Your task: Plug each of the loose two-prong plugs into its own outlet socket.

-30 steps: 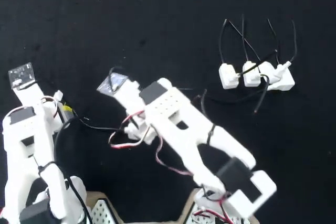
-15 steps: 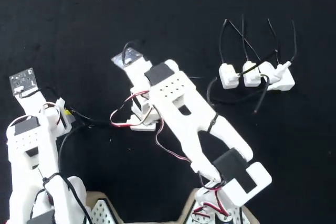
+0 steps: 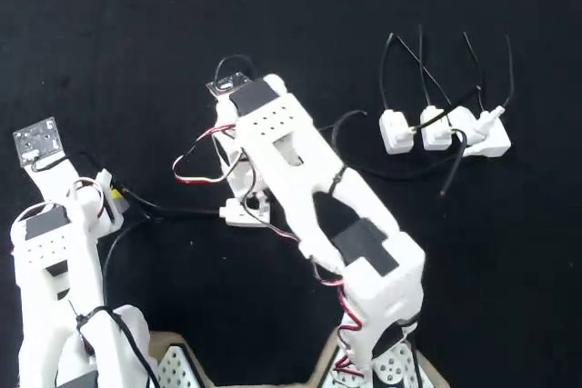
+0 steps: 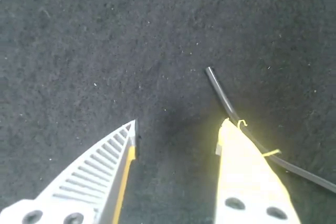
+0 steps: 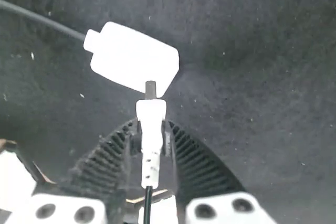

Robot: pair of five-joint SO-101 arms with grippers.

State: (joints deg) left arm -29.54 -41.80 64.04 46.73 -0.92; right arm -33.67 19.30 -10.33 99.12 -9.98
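The plug (image 5: pixel 151 111), clamped in the right claw (image 5: pixel 151 125), should be squared to the socket (image 5: pixel 132 59) before pushing; the left claw (image 4: pixel 176 129) is spread wide.

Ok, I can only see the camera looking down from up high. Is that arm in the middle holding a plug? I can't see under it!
Observer: Yes. Its wrist camera shows the right gripper shut on a white plug.
Operator: Is it in the socket?
Observer: Not yet. The plug's dark tip points at the edge of the white socket, but it isn't pushed in.
Operator: What about the other arm's claw?
Observer: The left gripper is open over the black cloth, with the end of a loose wire beside one finger.
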